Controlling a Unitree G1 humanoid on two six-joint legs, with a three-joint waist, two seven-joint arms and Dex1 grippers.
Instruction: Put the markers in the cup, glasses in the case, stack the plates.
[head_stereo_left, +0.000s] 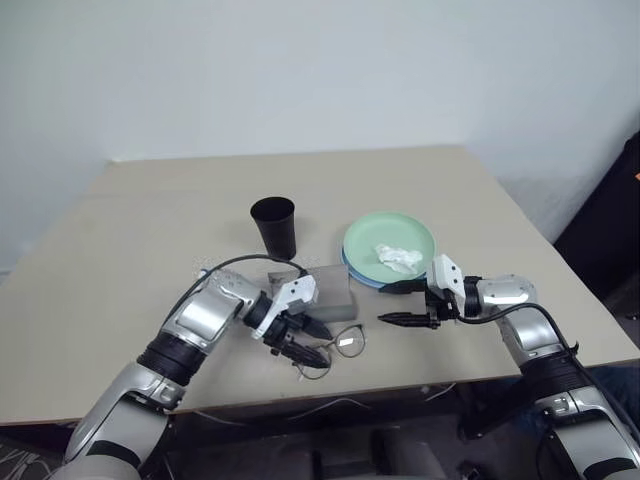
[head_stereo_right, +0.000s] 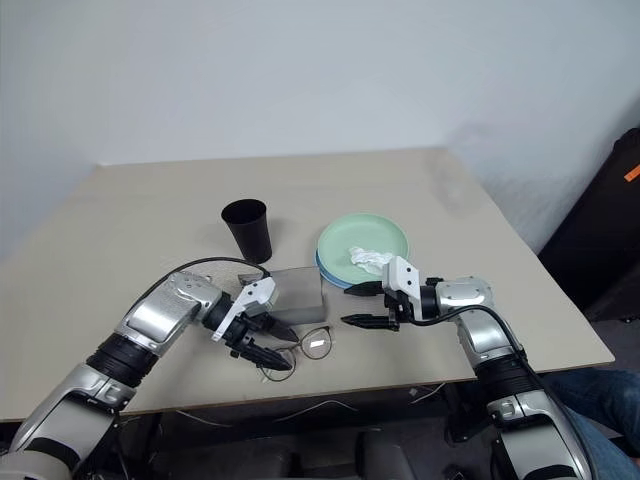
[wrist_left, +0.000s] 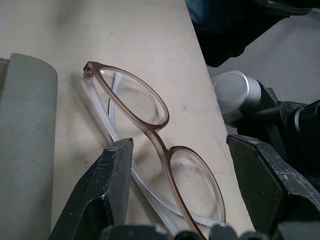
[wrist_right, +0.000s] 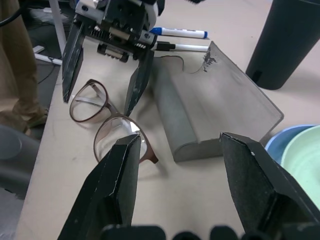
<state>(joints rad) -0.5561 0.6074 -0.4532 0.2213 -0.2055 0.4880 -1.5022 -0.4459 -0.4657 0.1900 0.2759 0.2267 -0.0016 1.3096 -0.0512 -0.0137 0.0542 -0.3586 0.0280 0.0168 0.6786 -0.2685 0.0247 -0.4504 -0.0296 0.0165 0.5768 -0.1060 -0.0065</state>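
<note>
The glasses (wrist_left: 135, 97) lie folded on the table near its front edge, just in front of the grey case (head_stereo_left: 328, 292). My left gripper (head_stereo_left: 308, 342) is open, tilted down over the glasses with one finger (wrist_left: 112, 182) on each side of the frame. My right gripper (head_stereo_left: 384, 304) is open too, pointing left at the glasses and case from a short gap away. Two markers (wrist_right: 180, 33), one blue-capped and one dark-capped, lie side by side to the left of the case. The black cup (head_stereo_left: 273, 225) stands upright beyond the case. The mint green plate (head_stereo_left: 375, 232) rests on the light blue plate (head_stereo_left: 353, 272).
A crumpled white tissue (head_stereo_left: 398, 258) lies on the green plate. The table's front edge (head_stereo_left: 400, 385) runs close below the glasses. A black object (head_stereo_left: 610, 230) stands off the table at the right. A person's trouser leg (wrist_right: 15, 60) is beside the table.
</note>
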